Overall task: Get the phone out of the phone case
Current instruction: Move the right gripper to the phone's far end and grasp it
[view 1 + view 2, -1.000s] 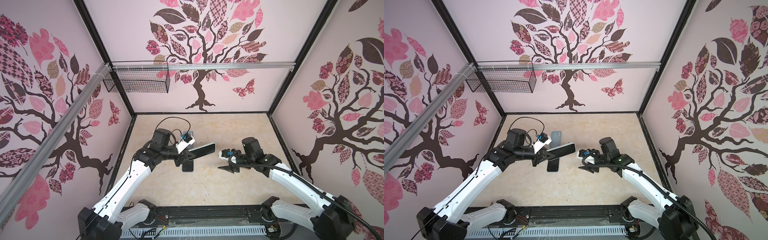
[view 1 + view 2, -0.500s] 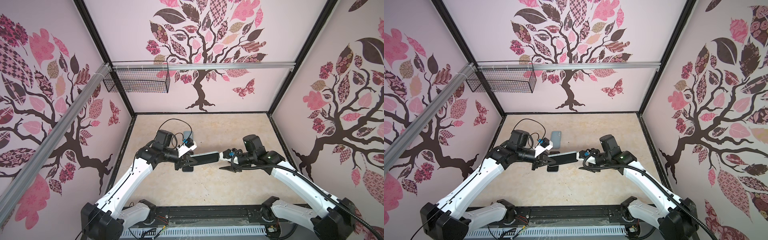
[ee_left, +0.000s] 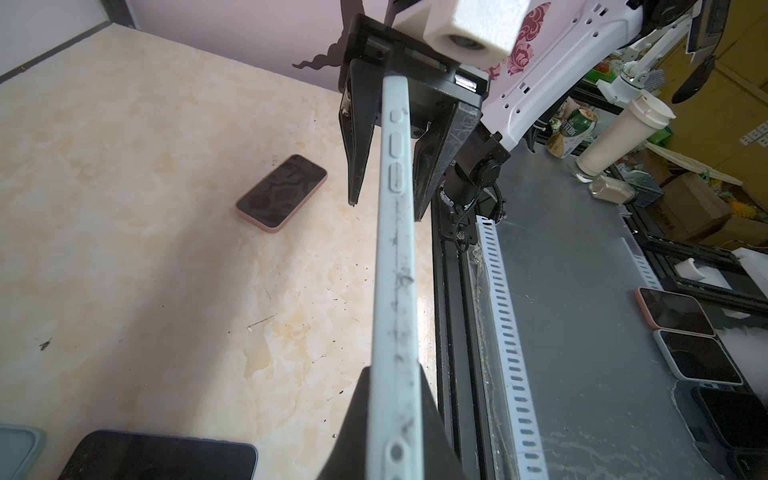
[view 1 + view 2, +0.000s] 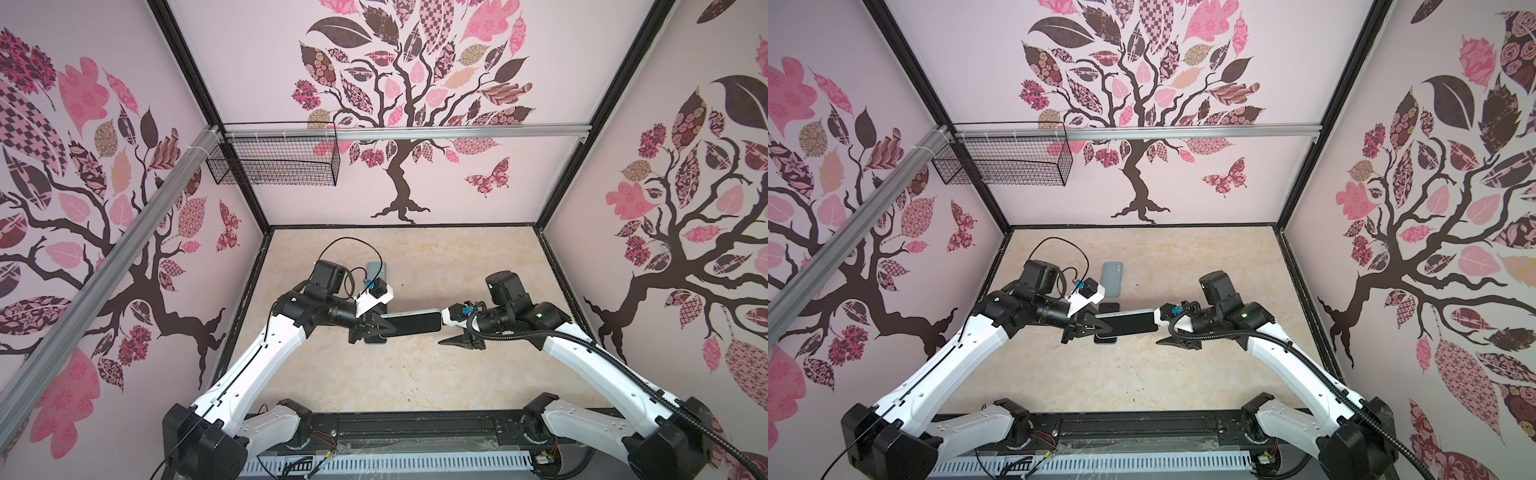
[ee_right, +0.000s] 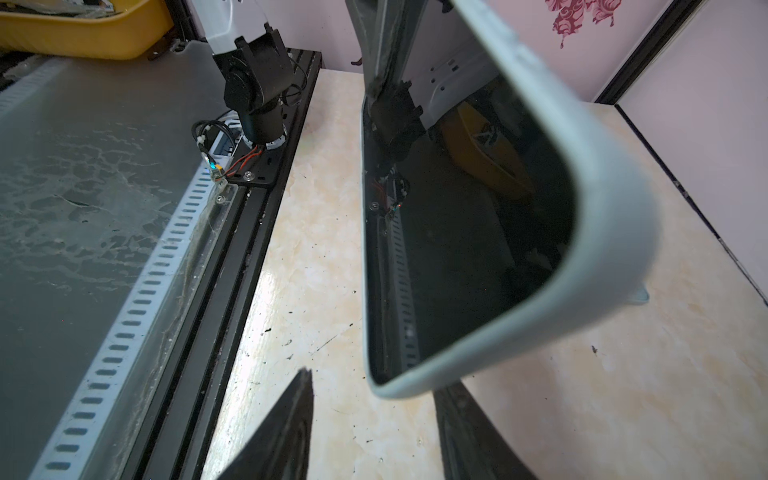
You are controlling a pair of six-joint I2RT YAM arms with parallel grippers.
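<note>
In both top views the left gripper [image 4: 375, 328] is clamped on one end of the phone [image 4: 413, 326]. The phone sits in its pale phone case [image 4: 415, 311] and is held on edge above the bench [image 4: 374, 395], with the dark screen turned toward the front. The right gripper [image 4: 446, 328] is at the phone's other end, jaws apart. Under the held phone a dark phone [image 4: 1105, 340] lies flat on the bench. Behind that lies a spare grey-blue case [image 4: 1112, 279].

In the left wrist view the phone case [image 3: 395, 249] shows its button edge, pinched at the near end by the left gripper [image 3: 392, 374]. At the far end the right gripper [image 3: 386, 210] has one finger on each side of the case. A gap shows on one side. On the other side I cannot tell whether the finger touches. A pink-cased phone [image 3: 282, 193] lies screen-up on the bench beyond.

In the right wrist view the phone's screen [image 5: 457, 208] is framed all round by the case rim [image 5: 615, 216]. The right gripper [image 5: 374, 382] is spread around the near end. One fingertip [image 5: 305, 374] is clear of the case corner, and the other is partly hidden behind the case.
</note>
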